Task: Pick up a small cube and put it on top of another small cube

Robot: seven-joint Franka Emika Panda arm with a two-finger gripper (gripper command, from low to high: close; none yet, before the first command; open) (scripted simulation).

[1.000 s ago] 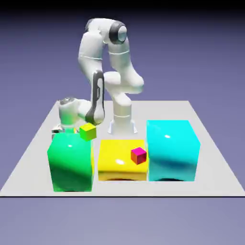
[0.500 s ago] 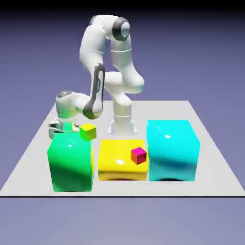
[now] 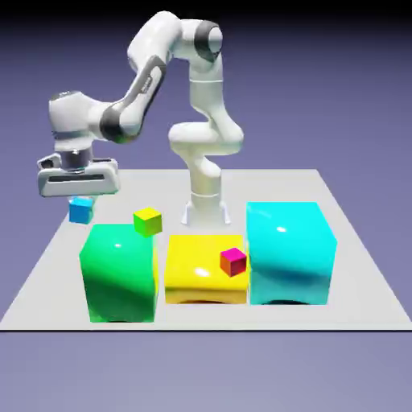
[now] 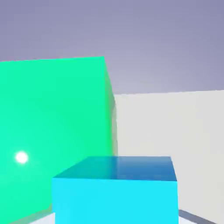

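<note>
The small cube (image 3: 80, 210), blue-sided, hangs in the air above the table's left part, behind and above the big green block (image 3: 119, 272). My gripper (image 3: 80, 199) is shut on it from above. In the hand view the small cube (image 4: 116, 189) fills the bottom middle and hides both fingertips. Another small cube (image 3: 233, 261), red-sided with a pink-magenta top, rests on the yellow block (image 3: 197, 269) near its right front corner, well off to the exterior view's right of my gripper.
A small yellow-green cube (image 3: 148, 220) sits on the green block's back right corner. A tall cyan block (image 3: 288, 251) stands to the right of the yellow one. The green block (image 4: 52, 131) looms at the hand view's left, grey table (image 4: 175, 127) at its right.
The jaws have shut on the blue-sided cube behind the green block. The arm has since risen and swung toward the exterior view's left, lifting the cube off the table.
</note>
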